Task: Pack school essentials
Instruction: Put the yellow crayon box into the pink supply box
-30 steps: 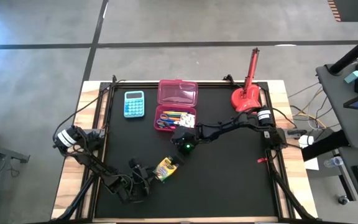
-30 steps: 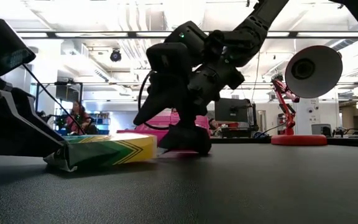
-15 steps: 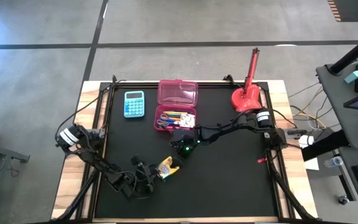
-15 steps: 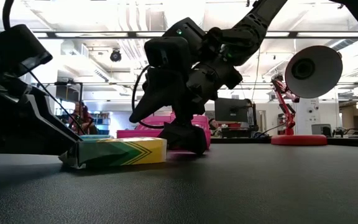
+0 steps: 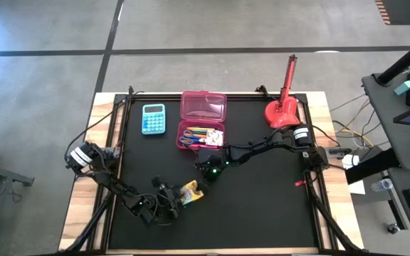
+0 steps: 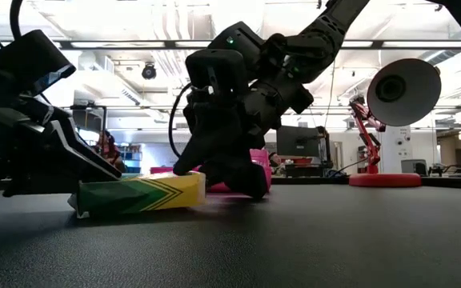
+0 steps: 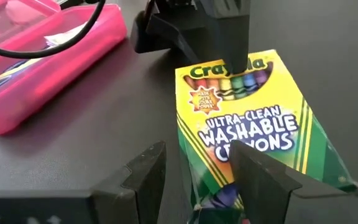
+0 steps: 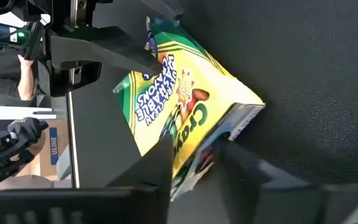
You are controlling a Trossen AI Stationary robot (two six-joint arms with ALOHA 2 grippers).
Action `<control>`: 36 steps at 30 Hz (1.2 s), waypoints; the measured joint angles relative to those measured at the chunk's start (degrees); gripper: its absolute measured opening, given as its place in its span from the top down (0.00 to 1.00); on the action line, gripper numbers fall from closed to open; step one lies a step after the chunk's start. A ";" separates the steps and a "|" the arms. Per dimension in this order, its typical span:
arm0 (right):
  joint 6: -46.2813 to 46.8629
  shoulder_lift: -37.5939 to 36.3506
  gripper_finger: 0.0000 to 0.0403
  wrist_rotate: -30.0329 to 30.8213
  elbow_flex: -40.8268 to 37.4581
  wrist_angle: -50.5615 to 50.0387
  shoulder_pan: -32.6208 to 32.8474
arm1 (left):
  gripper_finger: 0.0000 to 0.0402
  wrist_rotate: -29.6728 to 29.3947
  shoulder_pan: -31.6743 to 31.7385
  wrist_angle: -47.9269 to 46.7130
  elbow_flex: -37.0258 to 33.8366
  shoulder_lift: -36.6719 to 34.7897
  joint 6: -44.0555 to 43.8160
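Crayons in their yellow-and-green box (image 5: 191, 191) lie flat on the black surface (image 5: 262, 199), toward the near edge and a little left of centre, well short of the open pink case (image 5: 202, 121) that already holds pens, pencils and blue-handled scissors. Both arms are on the box at once. The left gripper (image 7: 194, 177) has it from the near-left end, its fingers (image 7: 143, 177) spread and straddling one corner of the flap end, with the box's long axis running straight away from that wrist. The right gripper (image 8: 194, 165) comes in from the case side and sits at the opposite short end, one finger on each side of that end; its fingers (image 8: 157, 162) are narrowing onto it, though I cannot tell whether they bear on the cardboard yet (the low view shows them low over that end, not the contact itself). So the axis runs from one gripper to the other, and the right arm is the nearer to the case, which makes it the likely carrier. Against the picture a second ago, the box has swung and slid slightly to the right, the left arm has drawn in closer behind it, and the right fingers, then wide, have started to close. A light-blue calculator (image 5: 154, 118) beside the case and a red desk lamp (image 5: 285, 107) at the far right look unchanged.
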 joint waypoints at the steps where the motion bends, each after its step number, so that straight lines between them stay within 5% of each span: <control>1: -0.16 0.00 0.78 0.05 0.01 -0.23 0.00 | 0.59 -0.12 0.00 0.08 0.00 0.00 0.00; 8: -0.76 -0.07 0.97 1.08 0.05 -1.25 0.02 | 0.59 -0.16 0.11 0.28 0.18 -1.32 0.97; 22: -7.31 -2.92 0.98 1.84 2.88 -10.69 -0.43 | 0.59 -0.52 -0.22 0.34 0.35 -13.69 9.91; 36: -20.16 -14.40 0.98 13.54 4.79 -22.56 -6.25 | 0.59 -0.56 -0.83 -0.12 0.22 -17.99 11.80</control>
